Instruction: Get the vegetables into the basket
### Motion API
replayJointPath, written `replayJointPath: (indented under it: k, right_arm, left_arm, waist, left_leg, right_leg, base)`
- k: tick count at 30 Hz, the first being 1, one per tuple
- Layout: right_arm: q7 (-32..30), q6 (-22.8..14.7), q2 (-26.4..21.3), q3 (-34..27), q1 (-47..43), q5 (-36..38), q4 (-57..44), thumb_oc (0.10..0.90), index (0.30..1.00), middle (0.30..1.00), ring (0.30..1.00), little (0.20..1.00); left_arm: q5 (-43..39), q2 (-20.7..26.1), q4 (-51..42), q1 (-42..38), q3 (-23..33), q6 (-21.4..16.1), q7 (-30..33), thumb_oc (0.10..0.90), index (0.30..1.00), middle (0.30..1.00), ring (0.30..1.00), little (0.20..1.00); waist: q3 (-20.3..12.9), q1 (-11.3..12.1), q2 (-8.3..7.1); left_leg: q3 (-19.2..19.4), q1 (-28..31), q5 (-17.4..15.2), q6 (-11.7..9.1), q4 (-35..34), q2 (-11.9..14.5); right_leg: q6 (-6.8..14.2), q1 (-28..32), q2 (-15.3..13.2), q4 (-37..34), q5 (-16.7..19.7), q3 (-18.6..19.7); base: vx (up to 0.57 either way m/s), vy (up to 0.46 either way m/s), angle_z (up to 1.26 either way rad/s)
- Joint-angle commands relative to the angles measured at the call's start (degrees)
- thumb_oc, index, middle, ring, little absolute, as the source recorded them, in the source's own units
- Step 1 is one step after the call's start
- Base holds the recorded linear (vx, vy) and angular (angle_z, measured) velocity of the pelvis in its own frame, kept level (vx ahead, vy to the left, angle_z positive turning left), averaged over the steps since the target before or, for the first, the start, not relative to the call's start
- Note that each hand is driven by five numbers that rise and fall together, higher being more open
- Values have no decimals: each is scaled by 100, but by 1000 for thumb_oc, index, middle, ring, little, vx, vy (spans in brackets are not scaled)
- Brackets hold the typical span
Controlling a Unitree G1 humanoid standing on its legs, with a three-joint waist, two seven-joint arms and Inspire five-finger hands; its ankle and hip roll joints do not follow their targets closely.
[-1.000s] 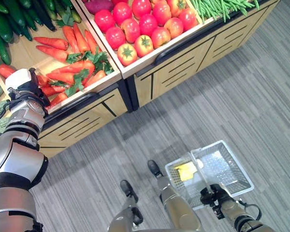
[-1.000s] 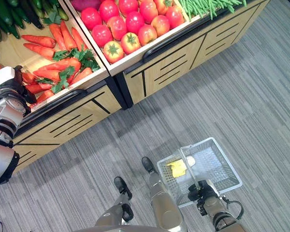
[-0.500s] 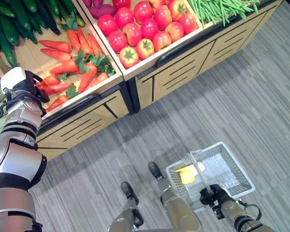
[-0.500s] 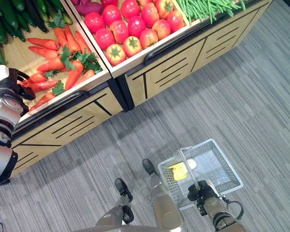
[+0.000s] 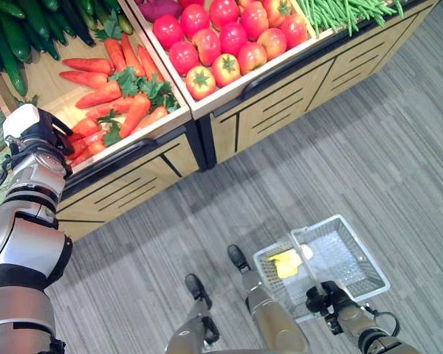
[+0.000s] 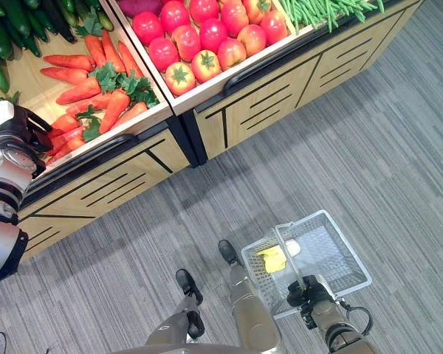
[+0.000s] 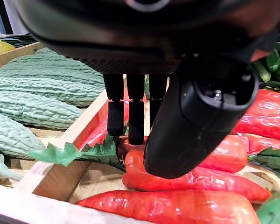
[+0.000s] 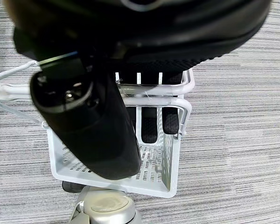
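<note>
Carrots (image 7: 186,179) lie just under the left hand (image 7: 177,116), its fingers curled; right hand (image 6: 308,293) grips the basket (image 6: 340,254) handle.

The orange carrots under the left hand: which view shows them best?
The left wrist view: the orange carrots lie close below the left hand, whose curled fingers are among them beside leafy tops. Both eye views show part of the carrot bin from above, the hand at its near corner.

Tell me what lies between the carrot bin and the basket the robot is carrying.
Grey carpeted floor. In the left eye view, it separates the carrots from the white basket hanging from the right hand.
</note>
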Motion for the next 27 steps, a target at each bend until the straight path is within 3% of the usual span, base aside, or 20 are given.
replayJointPath:
  k: [1,7,12,20,27]
  right_arm:
    - [48,3,-192,247,214,255,36,400,300,300,300,300]
    - [39,8,-226,194,271,248,53,400,300,300,300,300]
    - [123,45,-313,112,406,130,99,400,300,300,300,300]
    - [197,107,-334,72,476,2,250,400,300,300,300,300]
    - [191,93,-336,84,382,41,357,400,300,300,300,300]
  left_arm:
    - [191,-214,247,16,-48,34,-271,900,1000,1000,1000,1000]
    - [367,-221,13,-13,-223,3,-274,900,1000,1000,1000,1000]
    - [529,-222,-207,40,-387,-78,-424,900,1000,1000,1000,1000]
    - [599,87,-693,-143,-637,-188,-487,900,1000,1000,1000,1000]
    - [586,131,-620,-345,-778,-218,-494,900,1000,1000,1000,1000]
  waist:
    - [381,-184,55]
    - [349,-178,82]
    - [128,-116,156]
    - [-35,1,289]
    - [6,1,258]
  left_leg:
    - [-527,25,-21,-286,16,138]
    - [-501,201,-55,-300,16,158]
    - [-549,564,-136,-296,16,166]
    - [-675,848,-219,-260,16,101]
    - [-741,672,-135,-212,16,61]
  right_leg:
    - [261,17,45,-37,76,-684]
    - [253,145,38,-13,21,-663]
    - [232,498,-26,-10,-118,-671]
    - [229,826,-120,-33,-225,-765]
    - [258,729,-167,-45,-147,-816]
  base:
    - [0,0,0]
    - [30,1,0]
    - [72,-4,2]
    - [11,1,3]
    - [-59,10,6]
